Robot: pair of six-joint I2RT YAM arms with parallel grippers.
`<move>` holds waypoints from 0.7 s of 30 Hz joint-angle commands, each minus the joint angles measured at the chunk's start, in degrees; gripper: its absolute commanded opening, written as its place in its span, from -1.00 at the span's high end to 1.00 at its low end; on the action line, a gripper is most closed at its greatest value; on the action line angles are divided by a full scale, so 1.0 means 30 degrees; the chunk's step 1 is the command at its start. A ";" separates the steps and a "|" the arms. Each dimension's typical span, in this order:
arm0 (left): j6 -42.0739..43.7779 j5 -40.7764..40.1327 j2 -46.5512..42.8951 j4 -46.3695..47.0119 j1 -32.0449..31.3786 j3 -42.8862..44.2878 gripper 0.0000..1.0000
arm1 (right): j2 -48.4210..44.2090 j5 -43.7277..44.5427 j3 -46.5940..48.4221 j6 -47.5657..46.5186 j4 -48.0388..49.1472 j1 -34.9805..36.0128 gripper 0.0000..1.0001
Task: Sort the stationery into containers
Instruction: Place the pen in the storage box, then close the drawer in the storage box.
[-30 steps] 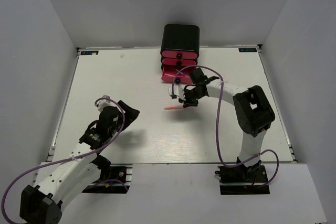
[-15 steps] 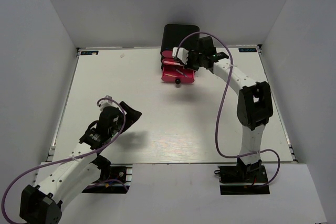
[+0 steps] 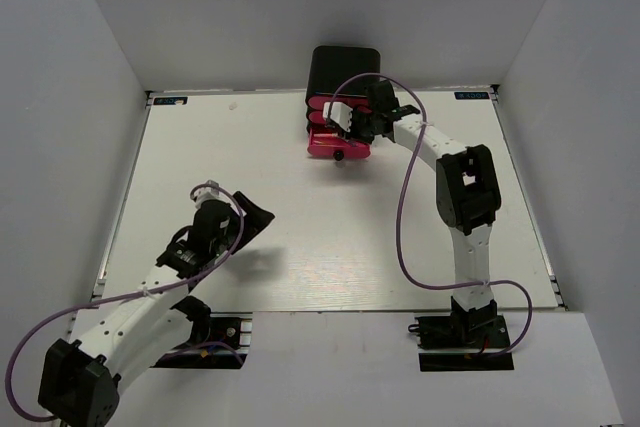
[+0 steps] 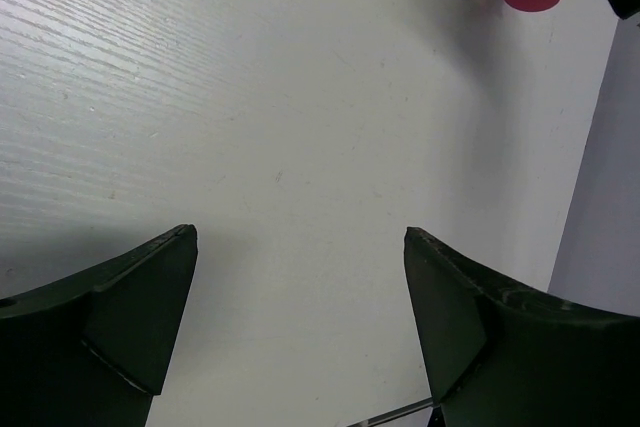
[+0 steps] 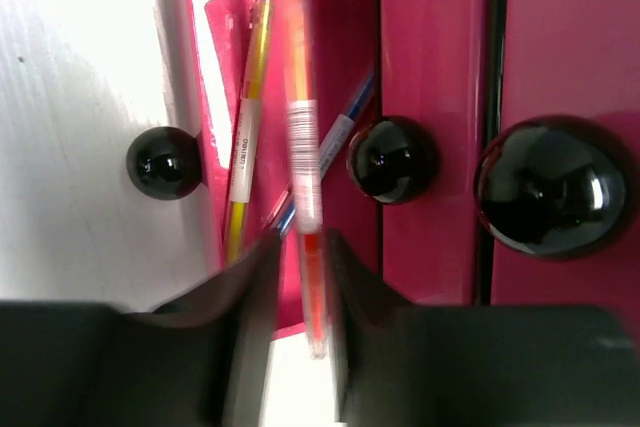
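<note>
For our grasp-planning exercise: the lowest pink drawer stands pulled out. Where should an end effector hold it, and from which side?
Probably its round black knob, approached from the front, pinching across the ball. It juts clear of the flat front of the drawer.

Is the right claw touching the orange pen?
Cannot tell. Right wrist view: the orange pen is blurred inside the right gripper; neither contact nor gap shows plainly.

In the top view the table point(image 3: 300, 177) is lit brightly and evenly from above, with soft shadows cast at lower left and below the open drawer. In the right wrist view the orange pen point(image 5: 303, 147) is blurred, the knobs point(image 5: 545, 192) are marked by glare, and the upper left is washed out.
</note>
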 commanded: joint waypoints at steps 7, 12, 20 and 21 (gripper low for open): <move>0.1218 0.1018 0.3882 0.4786 -0.0352 0.1089 -0.76 | -0.1169 -0.0477 0.0094 0.0219 0.0342 -0.0079 0.26; 0.0694 0.3036 0.8420 1.0458 -0.0352 0.2086 -0.19 | -0.3043 -0.1208 -0.1105 0.1624 0.0575 -0.0342 0.40; -0.1240 0.5793 1.8784 1.4634 -0.0352 0.7854 0.73 | -0.8052 -0.1094 -0.7427 0.7679 0.5579 -0.1046 0.68; -0.1562 0.5796 1.9525 1.4839 -0.0352 0.8382 0.73 | -0.8752 -0.0977 -0.7844 0.8039 0.5644 -0.1046 0.35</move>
